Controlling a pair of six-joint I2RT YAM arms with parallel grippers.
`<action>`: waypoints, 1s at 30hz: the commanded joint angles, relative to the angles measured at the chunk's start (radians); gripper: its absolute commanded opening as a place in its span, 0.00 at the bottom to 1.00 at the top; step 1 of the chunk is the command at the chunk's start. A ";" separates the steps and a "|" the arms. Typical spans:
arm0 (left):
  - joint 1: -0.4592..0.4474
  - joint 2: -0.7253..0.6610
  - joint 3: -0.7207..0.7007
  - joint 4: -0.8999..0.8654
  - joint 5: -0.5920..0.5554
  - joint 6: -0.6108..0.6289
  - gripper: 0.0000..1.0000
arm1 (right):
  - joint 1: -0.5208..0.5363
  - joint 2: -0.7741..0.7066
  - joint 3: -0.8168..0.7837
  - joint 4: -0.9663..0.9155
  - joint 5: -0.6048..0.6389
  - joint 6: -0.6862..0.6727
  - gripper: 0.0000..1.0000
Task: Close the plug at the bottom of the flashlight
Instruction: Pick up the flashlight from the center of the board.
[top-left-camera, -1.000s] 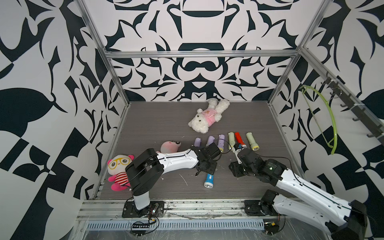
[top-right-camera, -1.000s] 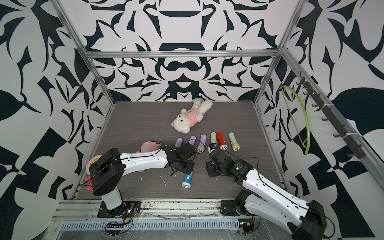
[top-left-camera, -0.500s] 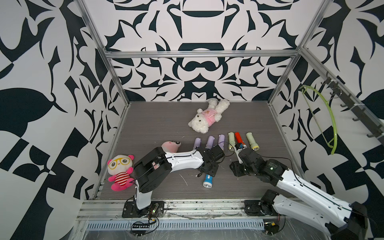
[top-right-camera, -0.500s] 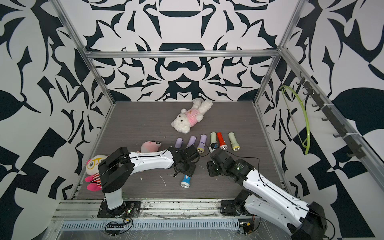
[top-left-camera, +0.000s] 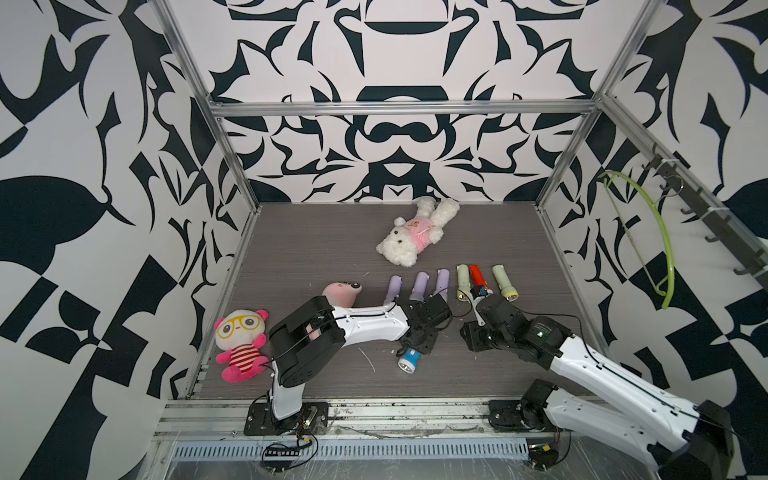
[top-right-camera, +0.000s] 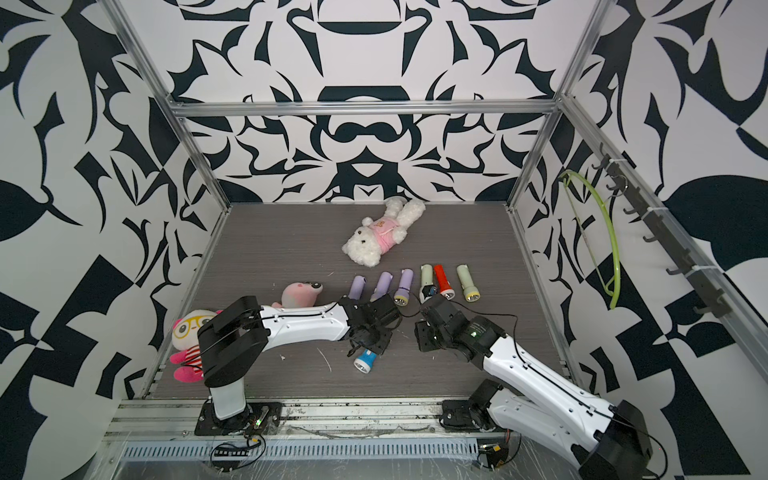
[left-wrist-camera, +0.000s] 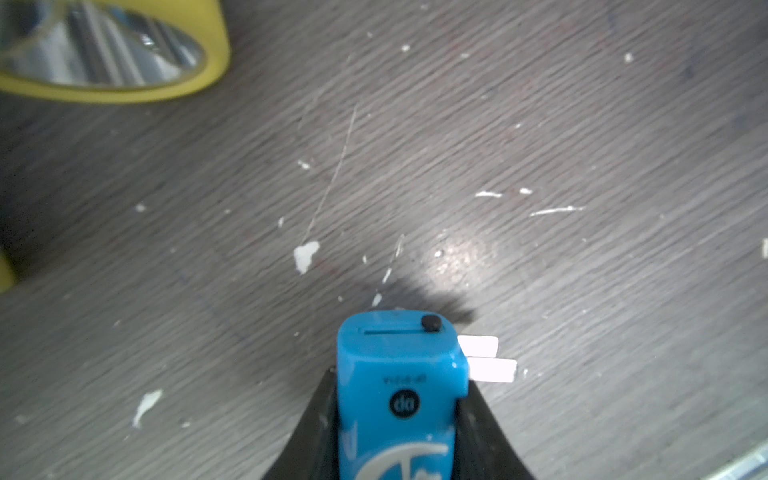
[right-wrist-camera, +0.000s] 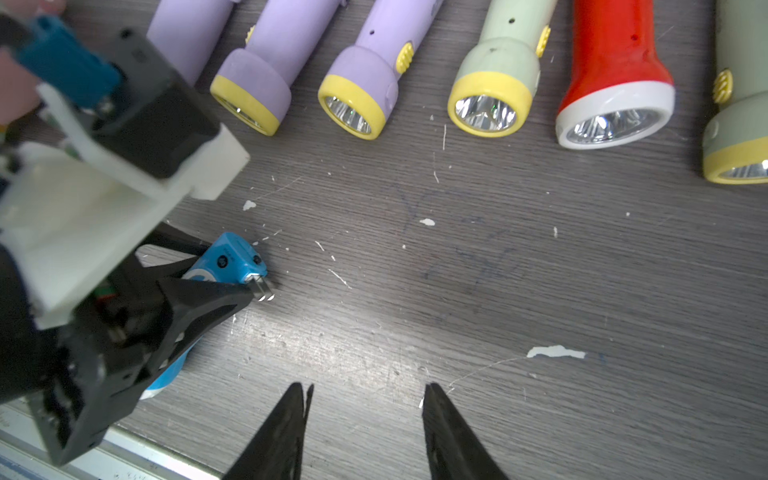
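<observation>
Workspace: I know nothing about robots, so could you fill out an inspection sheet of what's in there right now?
Surface: grey table, scratched, dotted with white flecks.
Job's things: blue flashlight; its plug prongs stick out, not folded in.
Clutter: row of six other flashlights; bear, pink toy, doll.
Grippers: left gripper shut on the blue flashlight's tail; right gripper open, empty, nearby.
Cables: black cable over the right arm; loose wires below the front rail.
Surroundings: black-and-white patterned walls; green hanger on a hook rail.
</observation>
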 joint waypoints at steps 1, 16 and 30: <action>-0.002 -0.083 -0.035 0.041 -0.037 0.051 0.28 | -0.008 0.009 0.016 0.006 0.009 0.001 0.48; 0.004 -0.604 -0.374 0.553 -0.018 0.415 0.18 | -0.058 0.061 0.113 0.063 -0.061 -0.058 0.48; 0.068 -0.918 -0.531 0.638 0.299 0.565 0.26 | -0.081 0.024 0.265 0.267 -0.506 -0.254 0.44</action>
